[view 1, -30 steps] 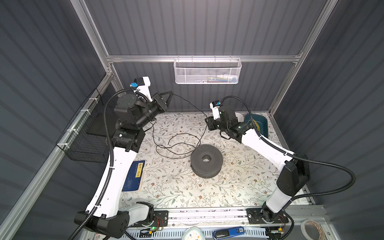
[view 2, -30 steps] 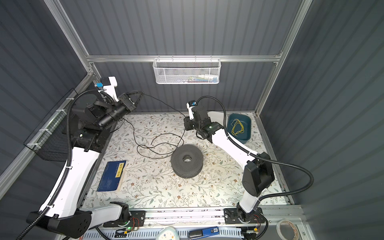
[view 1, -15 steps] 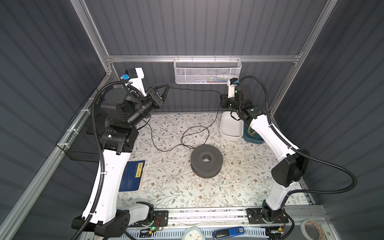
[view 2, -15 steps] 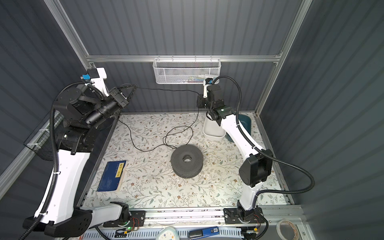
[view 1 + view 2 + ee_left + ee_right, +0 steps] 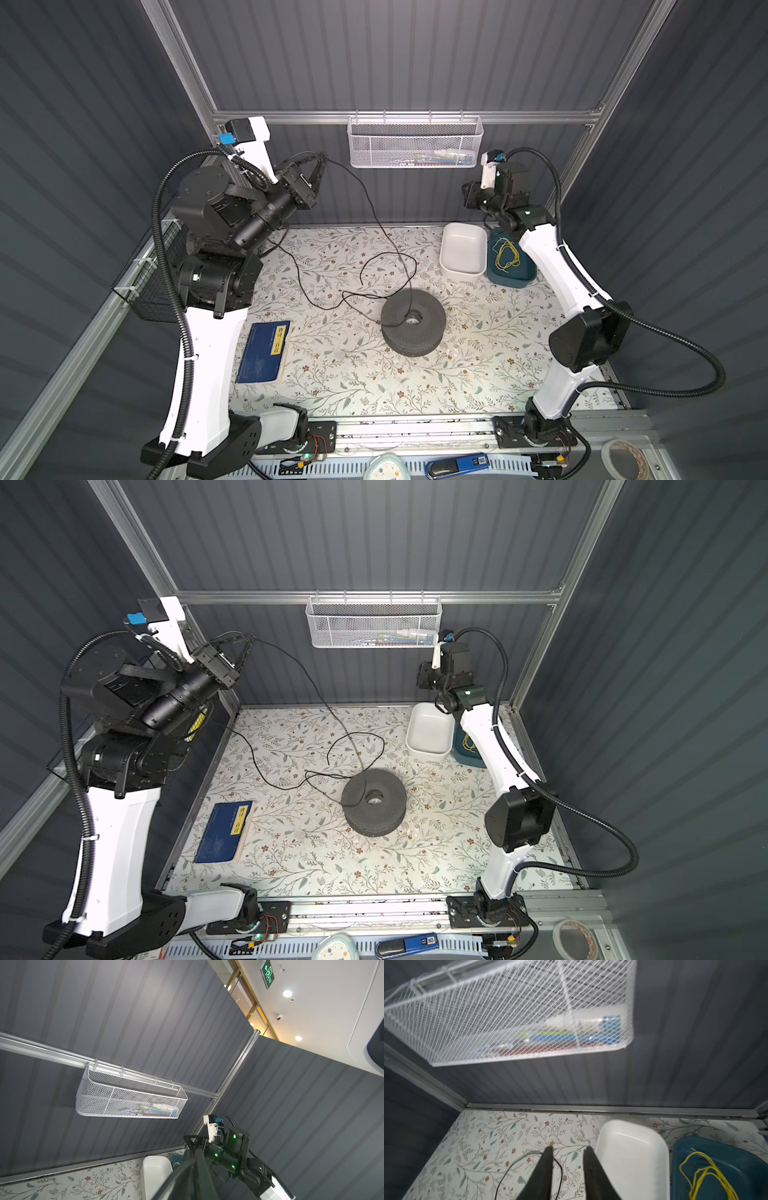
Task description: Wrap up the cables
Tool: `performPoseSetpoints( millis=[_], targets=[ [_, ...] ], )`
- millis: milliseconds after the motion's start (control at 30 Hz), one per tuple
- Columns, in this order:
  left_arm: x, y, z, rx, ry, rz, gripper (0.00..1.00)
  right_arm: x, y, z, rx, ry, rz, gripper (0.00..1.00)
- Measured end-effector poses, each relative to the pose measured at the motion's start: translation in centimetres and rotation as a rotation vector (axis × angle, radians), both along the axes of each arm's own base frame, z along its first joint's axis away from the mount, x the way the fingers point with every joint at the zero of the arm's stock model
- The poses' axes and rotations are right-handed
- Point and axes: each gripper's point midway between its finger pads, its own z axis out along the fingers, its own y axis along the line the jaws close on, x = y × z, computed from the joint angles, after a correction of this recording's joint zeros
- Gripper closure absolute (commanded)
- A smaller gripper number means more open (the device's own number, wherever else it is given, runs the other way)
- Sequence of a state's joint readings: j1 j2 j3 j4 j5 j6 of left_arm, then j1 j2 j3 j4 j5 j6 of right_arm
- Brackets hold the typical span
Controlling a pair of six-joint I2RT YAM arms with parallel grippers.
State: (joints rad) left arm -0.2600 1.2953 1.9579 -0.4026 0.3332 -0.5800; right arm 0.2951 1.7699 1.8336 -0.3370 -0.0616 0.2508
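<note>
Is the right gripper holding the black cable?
No, in the right wrist view the right gripper stands open and empty, while the cable lies on the table beneath it.

Matt flowered covering on the tabletop (image 5: 340, 374); rough dotted grey spool (image 5: 434, 332); glossy white plastic dish (image 5: 463, 253); white metal mesh basket (image 5: 415, 145); matt black cable (image 5: 376, 218).

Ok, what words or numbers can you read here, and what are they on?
"唐诗三百首" (my best reading): yellow label on the blue book.
"50", I think: blue object at the front edge.
Green exit sign: arrow and running figure; its characters are too small.
Things in the mesh basket: print too blurred.
</note>
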Motion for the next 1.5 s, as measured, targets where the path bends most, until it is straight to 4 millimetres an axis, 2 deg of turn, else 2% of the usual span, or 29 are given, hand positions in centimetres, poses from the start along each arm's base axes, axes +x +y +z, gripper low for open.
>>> performPoseSetpoints(
  millis=[133,233,300,367,433,533,567,667,800,867,933,967,1067,1167,1233,1333,1400,1500],
  targets=[
    [2.5,-0.5,-2.7,0.02,0.074,0.006,1.0,-6.0,3.9,-5.7,0.049,0.11,0.185,0.39],
    [3.7,-0.4,-3.7,0.027,0.103,0.014,1.0,-11.6,6.0,-9.1,0.079,0.169,0.322,0.33],
    [4.0,-0.3,-4.0,0.029,0.113,0.018,1.0,-14.7,7.4,-10.6,0.086,0.181,0.396,0.28],
    [4.1,-0.4,-4.0,0.03,0.114,0.017,1.0,-18.0,9.8,-11.6,0.082,0.18,0.493,0.25],
    [4.2,-0.2,-3.9,0.025,0.111,0.02,1.0,-21.2,13.2,-11.9,0.078,0.172,0.612,0.23],
    [4.2,-0.2,-3.7,0.016,0.104,0.017,1.0,-24.0,17.2,-11.4,0.083,0.133,0.725,0.19],
    [4.3,-0.2,-3.7,0.013,0.105,0.017,1.0,-24.2,18.1,-11.4,0.077,0.125,0.737,0.18],
    [4.5,-0.2,-3.9,0.01,0.114,0.017,1.0,-22.7,19.7,-11.6,0.052,0.103,0.696,0.17],
    [4.7,-0.1,-4.1,0.007,0.121,0.019,1.0,-18.9,20.1,-12.5,-0.001,0.083,0.575,0.22],
    [4.8,0.0,-4.2,0.007,0.121,0.021,1.0,-17.3,20.3,-12.8,-0.026,0.076,0.534,0.32],
    [4.9,0.3,-4.2,0.007,0.122,0.026,1.0,-15.6,20.4,-13.3,-0.05,0.078,0.487,0.55],
    [5.0,0.5,-4.2,0.004,0.124,0.03,1.0,-14.9,20.2,-13.6,-0.065,0.078,0.462,0.62],
    [5.5,2.1,-3.7,-0.012,0.123,0.056,1.0,-12.6,18.3,-14.8,-0.106,0.092,0.356,0.73],
    [6.2,5.0,-2.0,-0.045,0.099,0.106,1.0,-8.8,14.3,-14.7,-0.129,0.11,0.221,0.75],
    [6.4,6.6,-1.0,-0.06,0.079,0.135,1.0,-5.2,11.2,-12.8,-0.12,0.093,0.124,0.76],
    [6.1,7.7,0.1,-0.08,0.055,0.15,1.0,-0.2,7.1,-7.5,-0.086,0.013,0.005,0.76],
    [5.8,8.2,0.5,-0.091,0.044,0.153,1.0,2.1,5.3,-3.4,-0.066,-0.057,-0.045,0.77],
    [5.4,9.1,1.2,-0.106,0.032,0.166,1.0,3.8,3.9,1.8,-0.05,-0.146,-0.087,0.77]
  ],
)
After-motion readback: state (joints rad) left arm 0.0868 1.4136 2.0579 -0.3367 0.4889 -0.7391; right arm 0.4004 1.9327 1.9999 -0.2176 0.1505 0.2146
